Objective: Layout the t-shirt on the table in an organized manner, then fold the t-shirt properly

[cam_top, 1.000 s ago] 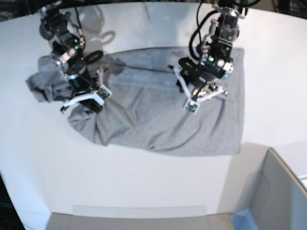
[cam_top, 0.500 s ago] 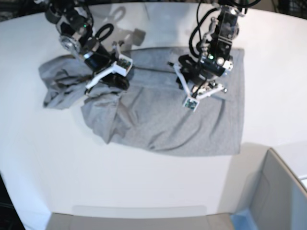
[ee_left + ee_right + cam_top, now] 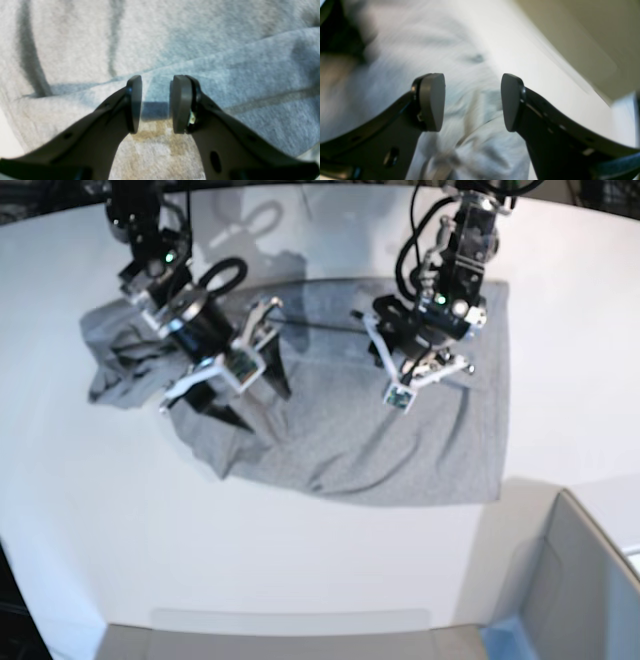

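Note:
The light grey t-shirt (image 3: 340, 430) lies spread and wrinkled on the white table (image 3: 300, 560), its left end bunched (image 3: 115, 360). No lettering shows. My left gripper (image 3: 425, 375) hovers over the shirt's right half. In the left wrist view (image 3: 155, 100) its jaws stand a narrow gap apart with nothing between the pads. My right gripper (image 3: 252, 398) is open above the shirt's left half. In the blurred right wrist view (image 3: 472, 102) the jaws are wide apart and empty, with grey cloth (image 3: 480, 155) below.
A grey box-like bin (image 3: 590, 580) stands at the front right corner, just past the shirt's lower right corner. A grey edge (image 3: 290, 612) runs along the bottom. Both arms' cables hang over the back of the table.
My right gripper dragged the left part of the shirt up and right, then let go and now hangs open over it. The left bunch shifted. My left gripper stayed put.

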Available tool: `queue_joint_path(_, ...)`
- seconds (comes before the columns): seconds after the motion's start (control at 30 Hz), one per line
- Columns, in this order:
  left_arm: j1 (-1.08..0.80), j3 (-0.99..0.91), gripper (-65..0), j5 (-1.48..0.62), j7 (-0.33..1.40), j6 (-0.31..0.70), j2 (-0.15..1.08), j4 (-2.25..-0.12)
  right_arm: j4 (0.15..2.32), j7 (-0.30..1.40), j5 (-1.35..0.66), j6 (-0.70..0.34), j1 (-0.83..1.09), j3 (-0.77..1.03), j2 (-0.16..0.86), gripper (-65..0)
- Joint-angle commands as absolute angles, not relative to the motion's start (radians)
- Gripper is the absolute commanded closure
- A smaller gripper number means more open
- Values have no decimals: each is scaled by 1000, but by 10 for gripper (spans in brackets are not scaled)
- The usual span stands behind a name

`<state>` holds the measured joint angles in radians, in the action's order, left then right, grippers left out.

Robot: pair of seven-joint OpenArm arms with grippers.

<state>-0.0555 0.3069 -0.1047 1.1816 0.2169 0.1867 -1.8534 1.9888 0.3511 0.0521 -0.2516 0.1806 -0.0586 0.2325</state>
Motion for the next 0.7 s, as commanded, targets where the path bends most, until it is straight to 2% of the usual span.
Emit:
queue_joint_path(0.0,-45,306,-218,-104,1170,216,186,-1862,2003,332,-15,-214,156,2,216,-351)
queue_joint_path(0.1,-45,306,-218,-104,1170,216,186,-1837,1977,503,-277,-148,88,145,154,-351)
queue_joint_path(0.17,-42,306,-218,-104,1170,216,186,-1822,1942,691,-406,-119,39,223,133,-351)
queue_joint_path(0.27,-42,306,-218,-104,1170,217,186,-1822,1883,854,-506,-76,-18,288,130,-351)
queue_joint_path(0.53,-39,306,-218,-104,1170,217,186,-1821,1784,871,-555,130,-44,354,111,-351)
queue_joint_path(0.67,-39,308,-218,-104,1170,217,188,-1821,1728,871,-559,150,-44,360,111,-351)
